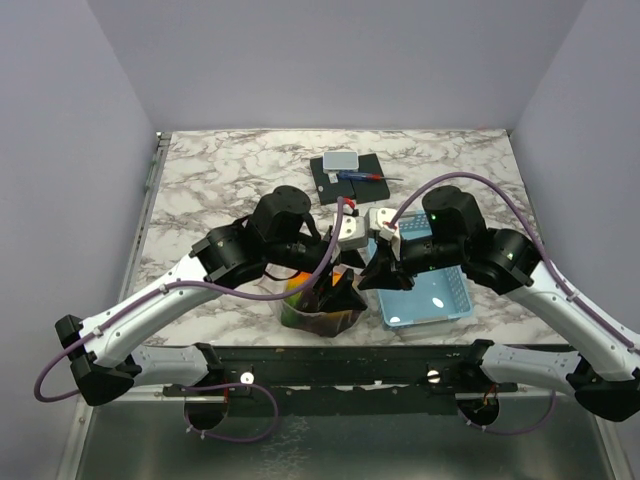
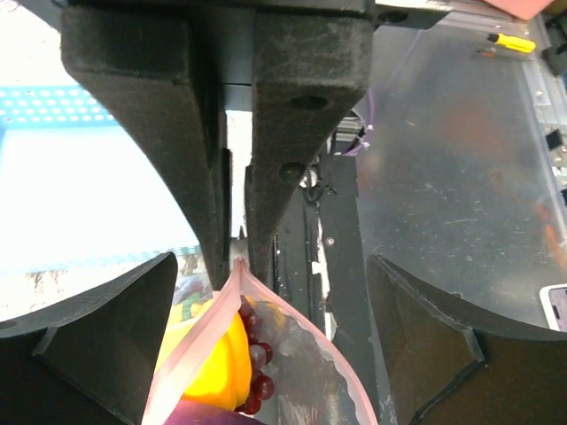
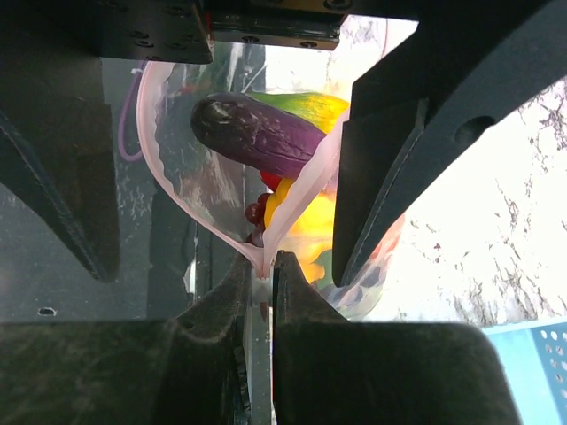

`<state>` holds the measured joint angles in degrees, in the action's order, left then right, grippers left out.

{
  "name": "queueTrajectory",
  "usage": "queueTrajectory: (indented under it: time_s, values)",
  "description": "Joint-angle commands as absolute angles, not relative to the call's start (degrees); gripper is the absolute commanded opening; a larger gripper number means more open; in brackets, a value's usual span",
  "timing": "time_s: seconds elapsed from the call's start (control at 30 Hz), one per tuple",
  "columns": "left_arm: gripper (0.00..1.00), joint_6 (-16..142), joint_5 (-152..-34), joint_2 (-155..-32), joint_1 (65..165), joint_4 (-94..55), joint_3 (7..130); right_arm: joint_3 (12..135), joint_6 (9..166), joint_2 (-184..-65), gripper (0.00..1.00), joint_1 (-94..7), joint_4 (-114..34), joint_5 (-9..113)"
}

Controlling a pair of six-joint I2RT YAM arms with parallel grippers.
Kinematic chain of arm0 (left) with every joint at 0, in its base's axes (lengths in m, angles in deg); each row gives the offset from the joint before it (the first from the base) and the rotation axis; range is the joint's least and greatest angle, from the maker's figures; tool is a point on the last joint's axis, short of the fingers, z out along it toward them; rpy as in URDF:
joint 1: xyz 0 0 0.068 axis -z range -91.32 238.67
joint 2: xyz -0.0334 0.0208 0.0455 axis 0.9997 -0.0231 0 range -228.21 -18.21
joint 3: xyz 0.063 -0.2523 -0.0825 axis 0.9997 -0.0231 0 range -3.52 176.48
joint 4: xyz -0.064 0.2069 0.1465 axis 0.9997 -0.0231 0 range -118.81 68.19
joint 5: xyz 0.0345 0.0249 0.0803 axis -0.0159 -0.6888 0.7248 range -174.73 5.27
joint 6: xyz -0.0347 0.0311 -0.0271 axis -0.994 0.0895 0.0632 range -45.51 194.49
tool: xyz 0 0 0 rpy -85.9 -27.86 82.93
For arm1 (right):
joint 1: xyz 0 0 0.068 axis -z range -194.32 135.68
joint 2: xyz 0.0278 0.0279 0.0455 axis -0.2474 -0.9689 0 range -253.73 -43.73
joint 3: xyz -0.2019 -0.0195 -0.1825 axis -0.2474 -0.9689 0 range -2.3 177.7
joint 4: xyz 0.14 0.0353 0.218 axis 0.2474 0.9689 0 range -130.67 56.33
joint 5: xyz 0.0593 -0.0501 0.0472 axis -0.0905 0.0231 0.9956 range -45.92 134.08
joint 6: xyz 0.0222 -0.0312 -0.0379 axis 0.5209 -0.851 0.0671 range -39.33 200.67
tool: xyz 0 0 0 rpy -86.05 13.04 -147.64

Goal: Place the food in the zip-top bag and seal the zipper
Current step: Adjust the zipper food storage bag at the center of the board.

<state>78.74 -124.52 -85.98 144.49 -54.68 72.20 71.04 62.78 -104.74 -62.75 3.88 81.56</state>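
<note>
clear pink-tinted plastic zip-top bag (image 2: 306, 381), lower centre, reads limp and slippery (weighted by toy food (image 3: 257, 135)), so pinch its pink zipper strip (image 3: 297, 199): right gripper (image 3: 262, 266) clamps the corner, left gripper (image 2: 270, 274) gapes.

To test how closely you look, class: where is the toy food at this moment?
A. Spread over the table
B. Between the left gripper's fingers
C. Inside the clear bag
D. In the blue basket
C: the purple eggplant, a yellow piece and the grapes all lie within the walls of the clear bag.
</note>
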Motion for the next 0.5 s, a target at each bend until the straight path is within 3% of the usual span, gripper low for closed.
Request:
queueTrajectory:
  time_s: [0.0,0.47]
  values:
    - [0.87,78.97,-116.27,-86.66,145.87,-60.83,71.32,70.83,64.71,-103.36,0.00,-63.19,0.20,80.19]
    - [0.84,78.44,-105.11,-85.97,146.86,-66.77,73.89,71.06,66.87,-103.78,0.01,-63.19,0.91,77.45]
